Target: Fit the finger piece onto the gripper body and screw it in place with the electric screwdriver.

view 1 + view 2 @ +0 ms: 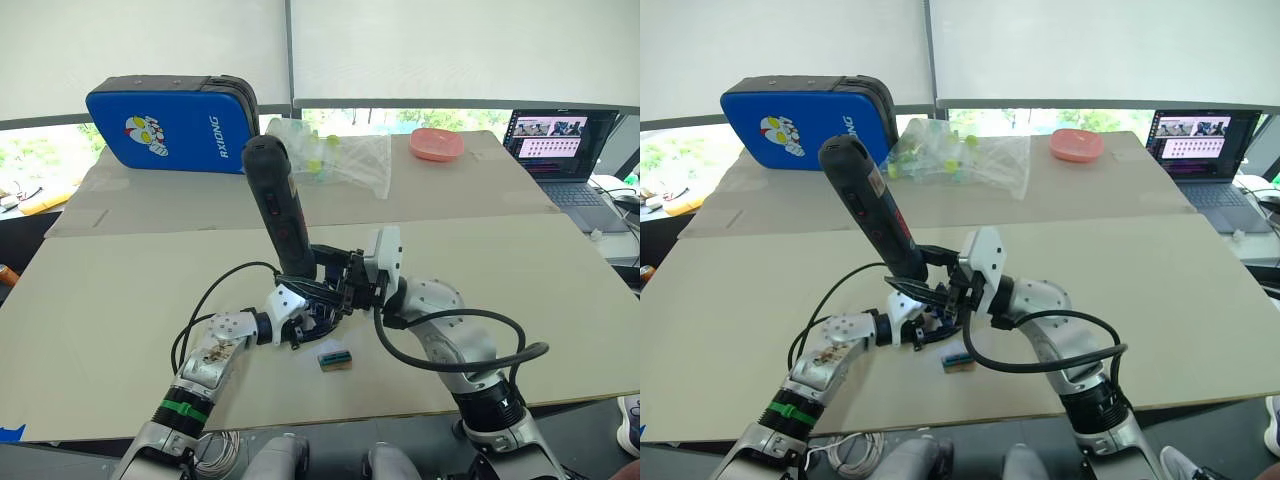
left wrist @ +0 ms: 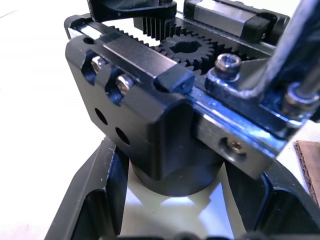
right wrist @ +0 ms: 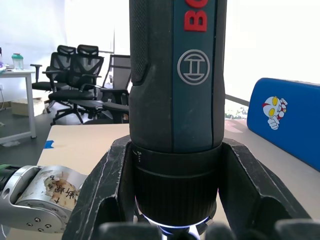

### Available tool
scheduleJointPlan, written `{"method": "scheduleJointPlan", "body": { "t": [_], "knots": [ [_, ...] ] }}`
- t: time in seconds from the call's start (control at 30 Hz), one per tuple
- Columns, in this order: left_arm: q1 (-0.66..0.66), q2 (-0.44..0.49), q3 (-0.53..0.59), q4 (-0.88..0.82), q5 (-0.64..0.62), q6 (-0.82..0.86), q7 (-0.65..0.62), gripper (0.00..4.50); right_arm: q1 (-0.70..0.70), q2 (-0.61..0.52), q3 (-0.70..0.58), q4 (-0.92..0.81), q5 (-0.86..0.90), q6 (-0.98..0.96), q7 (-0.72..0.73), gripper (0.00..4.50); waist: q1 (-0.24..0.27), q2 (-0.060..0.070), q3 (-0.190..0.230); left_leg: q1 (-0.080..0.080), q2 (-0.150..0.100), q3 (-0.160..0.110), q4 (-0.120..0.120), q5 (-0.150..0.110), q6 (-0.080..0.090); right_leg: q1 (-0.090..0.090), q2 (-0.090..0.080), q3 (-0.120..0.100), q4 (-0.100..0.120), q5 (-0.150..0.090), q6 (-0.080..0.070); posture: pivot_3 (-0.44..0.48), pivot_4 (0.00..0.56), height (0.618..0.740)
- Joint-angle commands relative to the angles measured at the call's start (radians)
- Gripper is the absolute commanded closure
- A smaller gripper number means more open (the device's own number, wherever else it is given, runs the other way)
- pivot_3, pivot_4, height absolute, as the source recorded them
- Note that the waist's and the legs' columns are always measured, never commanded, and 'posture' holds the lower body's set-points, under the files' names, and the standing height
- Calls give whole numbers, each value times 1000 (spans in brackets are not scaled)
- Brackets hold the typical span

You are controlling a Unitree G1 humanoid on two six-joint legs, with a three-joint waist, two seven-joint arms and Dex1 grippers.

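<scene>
From the head views, the electric screwdriver (image 1: 278,205) stands tilted over the middle of the surface (image 1: 120,300), its lower end lost among both arms. The right gripper (image 1: 325,275) is clamped around it; the left gripper (image 1: 312,318) sits just below, where the gripper body is hard to make out. A small green-brown block (image 1: 335,358) lies beside them.

In the left wrist view, the fingers (image 2: 95,195) clasp the gripper body (image 2: 165,125) at its round base; its top is cut off.

In the right wrist view, the fingers (image 3: 107,190) grip the screwdriver's collar; the bit is hidden. The finger piece cannot be told apart.
</scene>
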Motion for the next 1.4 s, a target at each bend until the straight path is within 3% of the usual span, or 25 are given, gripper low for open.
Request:
{"method": "scheduleJointPlan", "body": {
  "t": [0.03, 0.53, 0.93, 1.0, 1.1, 1.27, 1.4],
  "knots": [
    [21, 11, -20, 5, 1, 24, -26, 2206, 26, -29, -18, 37, -1, 24, 19, 2592, 0, 0, 0, 0, 0, 0, 0, 0, 0, 0, 0, 0, 0, 0, 0, 0, 150, 740],
    [1, -10, -12, 53, 13, -4, -1, 2206, -53, -47, -102, -115, 131, 37, 66, 2592, 4, -1, 4, -2, 0, 0, 0, 0, 0, -1, 0, 0, -1, 0, 0, 0, 150, 740],
    [11, -26, -3, 82, 16, -20, 23, 2206, -61, -125, -137, -238, 253, 113, 122, 2592, 8, -2, 6, -3, 0, 0, 0, 0, 0, -1, -3, -1, -1, 0, 0, 0, 150, 740],
    [15, -29, 2, 79, 13, -16, 25, 1119, -60, -139, -155, -271, 295, 142, 116, 2592, 9, -2, 6, -3, 0, 0, 0, 0, 0, -1, -3, -1, -1, 0, 0, 0, 150, 740],
    [21, -23, 8, 72, 10, -13, 22, 41, -55, -169, -186, -315, 360, 187, 108, 2592, 9, -2, 6, -3, 0, 0, 0, 0, 0, -1, -4, -1, -2, 0, 0, 0, 150, 740],
    [109, 59, 83, -50, -57, 15, -16, 41, -61, -358, -365, -414, 664, 361, 49, 2592, -4, -5, 9, -6, 0, 0, 0, 0, 0, -3, -5, -1, -3, 0, 0, 0, 150, 740],
    [198, 139, 213, -151, -202, 39, -80, 41, -22, -621, -588, -306, 823, 523, 34, 2592, -12, -5, 12, -8, 0, 0, -5, 0, 1, -4, -5, 0, -9, 1, -1, 0, 150, 740]
  ]
}}
